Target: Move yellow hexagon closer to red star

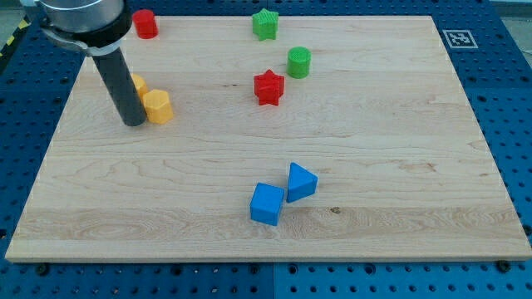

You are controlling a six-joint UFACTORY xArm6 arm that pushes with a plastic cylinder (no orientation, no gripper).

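Observation:
The yellow hexagon (158, 106) lies on the wooden board at the view's left. My tip (133, 123) stands right against its left side, touching or nearly touching it. A second yellow block (138, 84) sits just behind, partly hidden by the rod; its shape cannot be made out. The red star (268, 87) lies to the right of the hexagon, near the board's upper middle, well apart from it.
A red cylinder (146, 23) is at the top left. A green star (265, 24) is at the top middle and a green cylinder (299, 62) sits right of the red star. A blue cube (267, 204) and a blue triangular block (301, 182) lie at the lower middle.

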